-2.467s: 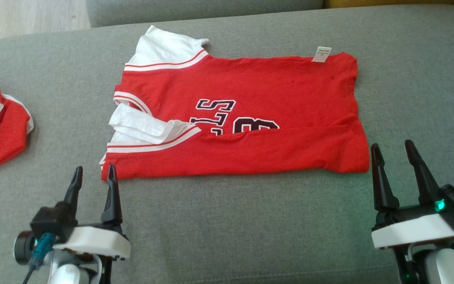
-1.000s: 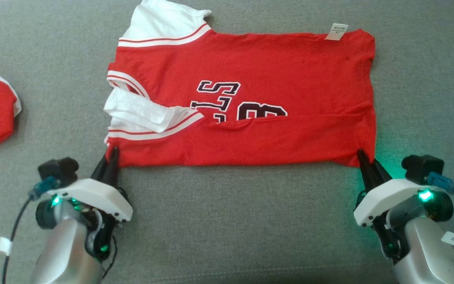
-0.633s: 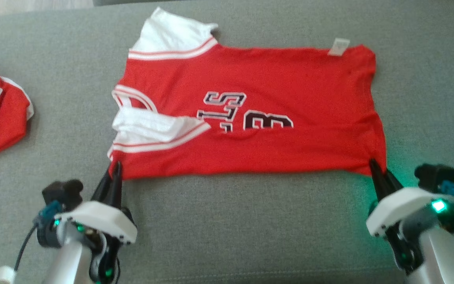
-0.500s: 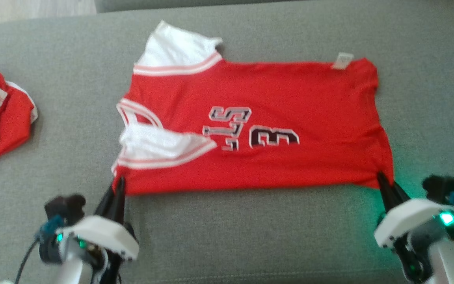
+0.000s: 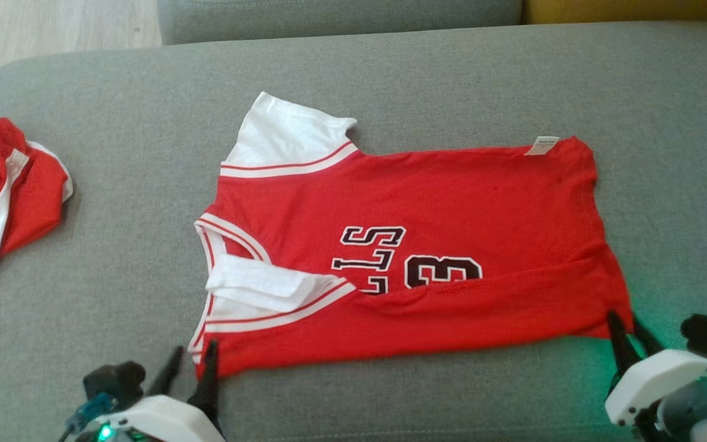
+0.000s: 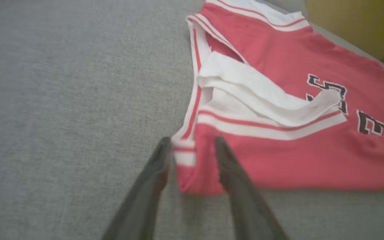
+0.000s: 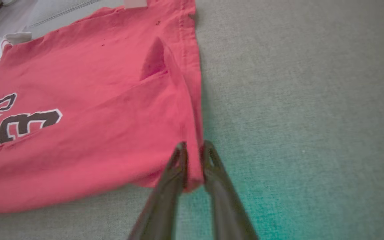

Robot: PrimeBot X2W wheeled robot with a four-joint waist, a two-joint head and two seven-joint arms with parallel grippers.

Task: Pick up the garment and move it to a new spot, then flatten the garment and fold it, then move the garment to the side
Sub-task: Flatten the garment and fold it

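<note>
The garment (image 5: pixel 415 202) is a red jersey with white sleeves and dark lettering, lying flat on the grey sofa seat (image 5: pixel 390 73), its near edge folded over. My left gripper (image 5: pixel 194 348) is at the near left corner with its fingers parted, the striped corner (image 6: pixel 183 156) lying loose between them. In the left wrist view that gripper (image 6: pixel 192 140) straddles the corner. My right gripper (image 5: pixel 623 319) is at the near right corner. In the right wrist view it (image 7: pixel 194 144) pinches the red hem (image 7: pixel 192 166) of the garment (image 7: pixel 88 100).
A second red and white garment (image 5: pixel 3 184) lies bunched at the seat's left edge. Wooden floor (image 5: pixel 53 31) shows beyond the far left corner. A grey back cushion (image 5: pixel 329 18) and a yellow object (image 5: pixel 629 9) line the far side.
Both grippers closed on the garment's near corners and drew it toward me while the head view shifted. The left gripper's fingers have now parted; the right stays pinched.
</note>
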